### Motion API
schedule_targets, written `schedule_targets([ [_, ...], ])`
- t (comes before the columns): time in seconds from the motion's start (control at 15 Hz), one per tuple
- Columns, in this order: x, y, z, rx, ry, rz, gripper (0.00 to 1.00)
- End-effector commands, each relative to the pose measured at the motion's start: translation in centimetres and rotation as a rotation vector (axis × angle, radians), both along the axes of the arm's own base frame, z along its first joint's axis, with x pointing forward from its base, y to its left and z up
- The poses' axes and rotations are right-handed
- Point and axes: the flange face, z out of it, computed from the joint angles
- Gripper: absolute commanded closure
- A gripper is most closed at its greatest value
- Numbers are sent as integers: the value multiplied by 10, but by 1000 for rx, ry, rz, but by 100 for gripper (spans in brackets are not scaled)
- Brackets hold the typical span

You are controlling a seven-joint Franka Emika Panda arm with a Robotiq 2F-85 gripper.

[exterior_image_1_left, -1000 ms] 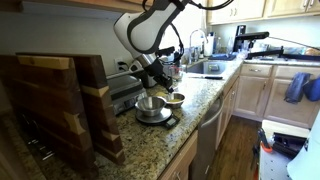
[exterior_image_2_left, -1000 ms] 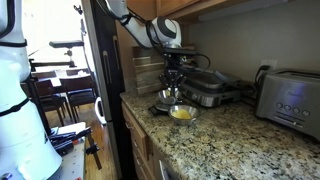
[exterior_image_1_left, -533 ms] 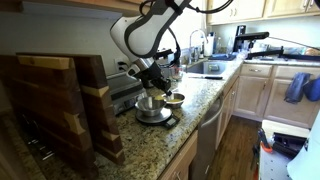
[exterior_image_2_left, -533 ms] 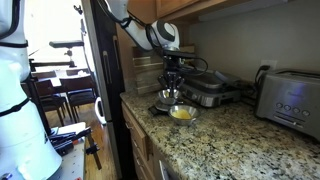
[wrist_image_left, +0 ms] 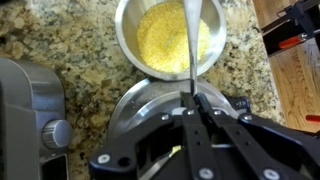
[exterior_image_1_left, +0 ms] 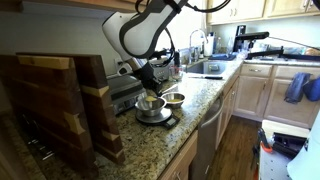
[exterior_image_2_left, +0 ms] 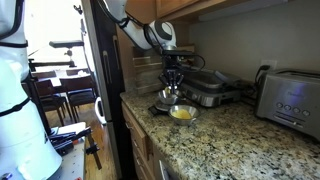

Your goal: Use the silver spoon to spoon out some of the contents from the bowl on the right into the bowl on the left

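In the wrist view my gripper (wrist_image_left: pixel 189 103) is shut on the handle of the silver spoon (wrist_image_left: pixel 188 40). The spoon reaches up over a small silver bowl (wrist_image_left: pixel 169 38) filled with yellow grains. Right under the jaws sits a second, larger silver bowl (wrist_image_left: pixel 140 100) on a kitchen scale; its inside is mostly hidden by the fingers. In both exterior views the gripper (exterior_image_1_left: pixel 148 88) (exterior_image_2_left: pixel 171 85) hangs just above the two bowls (exterior_image_1_left: pixel 153 105) (exterior_image_2_left: pixel 182 112) on the granite counter.
A grey panini press (wrist_image_left: pixel 30 120) (exterior_image_2_left: pixel 205 92) stands beside the bowls. A wooden board stack (exterior_image_1_left: pixel 60 105) fills the near counter. A silver toaster (exterior_image_2_left: pixel 290 100) stands farther along. The counter edge (exterior_image_1_left: pixel 200 125) is close to the bowls. A sink (exterior_image_1_left: pixel 205 68) lies behind.
The arm has shifted slightly toward the wooden boards, carrying the gripper and spoon over the larger bowl. The bowls have not moved.
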Motion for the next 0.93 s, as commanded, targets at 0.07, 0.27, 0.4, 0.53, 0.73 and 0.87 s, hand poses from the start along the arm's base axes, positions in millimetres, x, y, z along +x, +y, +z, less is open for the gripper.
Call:
schedule_targets([
  [0.07, -7, 7, 5, -38, -114, 58, 97],
  [0.27, -13, 17, 3, -67, -175, 84, 97],
  [0.4, -19, 22, 1, -82, -200, 95, 97],
  [0.53, -27, 24, -2, -103, -229, 108, 97],
  [0.73, -37, 21, -5, -146, -271, 113, 97],
  [0.87, -45, 19, -5, -161, -312, 108, 97],
])
